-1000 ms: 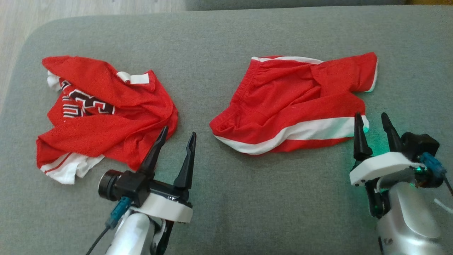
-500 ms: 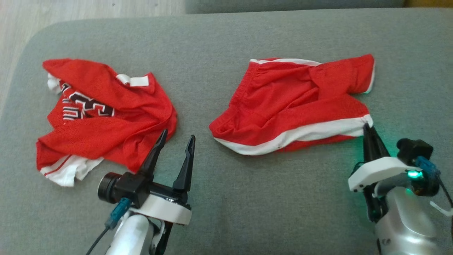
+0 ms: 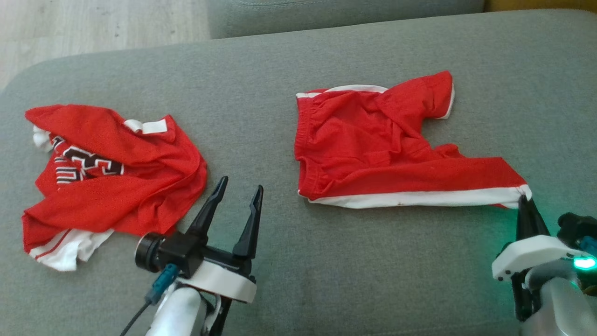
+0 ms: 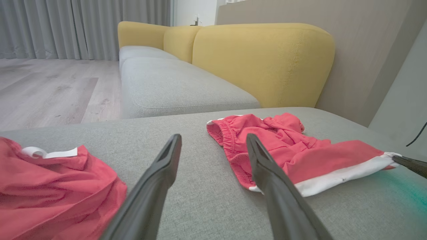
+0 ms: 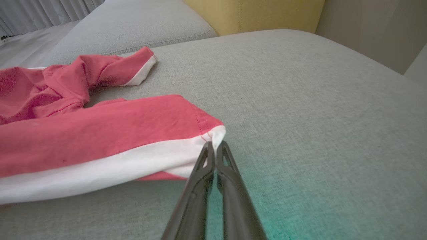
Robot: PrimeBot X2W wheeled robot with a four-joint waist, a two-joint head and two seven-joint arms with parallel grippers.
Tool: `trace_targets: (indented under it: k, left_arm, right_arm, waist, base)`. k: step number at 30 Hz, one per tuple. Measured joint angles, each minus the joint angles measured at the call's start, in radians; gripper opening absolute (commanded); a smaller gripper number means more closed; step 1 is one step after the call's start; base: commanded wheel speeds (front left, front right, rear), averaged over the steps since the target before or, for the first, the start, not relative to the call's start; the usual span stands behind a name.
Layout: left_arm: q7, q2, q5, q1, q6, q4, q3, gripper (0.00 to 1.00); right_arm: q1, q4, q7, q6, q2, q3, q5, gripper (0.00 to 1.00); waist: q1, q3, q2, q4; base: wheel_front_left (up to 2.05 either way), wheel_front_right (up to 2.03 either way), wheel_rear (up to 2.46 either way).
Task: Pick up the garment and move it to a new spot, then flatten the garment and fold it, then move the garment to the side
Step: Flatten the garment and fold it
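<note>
Red shorts with white trim (image 3: 387, 154) lie on the grey cushion (image 3: 298, 261), right of centre, with one leg stretched toward the lower right. My right gripper (image 3: 524, 200) is shut on the white corner of that leg's hem; the right wrist view shows the shorts (image 5: 100, 133) with the corner pinched at my right gripper (image 5: 216, 145). My left gripper (image 3: 240, 189) is open and empty above bare cushion, between the two garments. The left wrist view has the left gripper (image 4: 213, 141) open, with the shorts (image 4: 300, 156) ahead to the right.
A crumpled red jersey with white trim and dark lettering (image 3: 107, 177) lies at the left; it shows as the jersey (image 4: 50, 186) in the left wrist view. Wooden floor (image 3: 93, 23) lies past the cushion's far-left rounded edge. A yellow sofa back (image 4: 260, 60) and another grey cushion (image 4: 173, 86) stand beyond.
My right gripper shut on the hem corner of the shorts and pulled it toward the lower right, stretching that leg out. The head camera shifted too. The left gripper stayed open.
</note>
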State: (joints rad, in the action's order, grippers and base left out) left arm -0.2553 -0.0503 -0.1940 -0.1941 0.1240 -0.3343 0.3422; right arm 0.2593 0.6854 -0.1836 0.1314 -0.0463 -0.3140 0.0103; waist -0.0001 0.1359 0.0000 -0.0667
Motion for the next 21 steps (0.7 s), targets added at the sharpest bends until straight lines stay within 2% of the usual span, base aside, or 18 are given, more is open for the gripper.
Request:
trace_targets:
  k: [2,3,4,10,14,16,17,21]
  left_arm:
    - [0.0,0.0,0.0,0.0,0.001,-0.003,0.009,1.0]
    - [0.0,0.0,0.0,0.0,0.001,-0.004,0.012,1.0]
    - [0.0,0.0,0.0,0.0,0.001,-0.004,0.013,1.0]
    - [0.0,0.0,0.0,-0.001,0.001,0.0,0.014,1.0]
    - [0.0,-0.001,0.0,-0.002,0.001,0.008,0.03,1.0]
    - [0.0,-0.013,0.011,-0.009,0.001,-0.007,0.087,1.0]
    - [0.0,-0.013,0.011,-0.009,0.001,-0.007,0.087,1.0]
    - [0.0,-0.056,0.019,-0.069,0.008,-0.068,0.218,1.0]
  right_arm:
    - [-0.006,-0.012,0.009,0.0,0.001,-0.007,0.008,0.0]
    - [-0.006,-0.022,0.008,0.0,0.001,-0.012,0.011,0.14]
    - [-0.005,-0.033,0.006,0.0,0.001,-0.01,0.002,1.0]
    - [-0.005,-0.173,-0.059,0.0,0.001,0.129,-0.094,1.0]
    - [-0.045,-0.301,-0.067,0.0,0.001,0.174,-0.129,1.0]
    - [-0.087,-0.358,-0.067,0.0,0.001,0.173,-0.142,1.0]
    - [-0.087,-0.358,-0.067,0.0,0.001,0.173,-0.142,1.0]
    - [-0.133,-0.393,-0.067,0.0,0.001,0.174,-0.152,1.0]
  waist:
    - [0.0,0.001,0.0,-0.007]
    - [0.0,0.002,0.0,-0.01]
    - [0.0,0.003,0.0,-0.012]
    - [0.0,0.001,0.0,-0.016]
    - [0.0,0.001,0.0,-0.012]
    - [0.0,0.01,0.0,-0.008]
    - [0.0,0.01,0.0,-0.008]
    - [0.0001,0.032,0.0,-0.008]
  base:
    - [0.0,0.0,0.0]
    - [0.0,0.0,0.0]
    - [0.0,0.0,0.0]
    - [0.0,0.0,0.0]
    - [0.0,0.0,0.0]
    - [0.0,0.0,0.0]
    - [0.0,0.0,0.0]
    - [0.0,0.0,0.0]
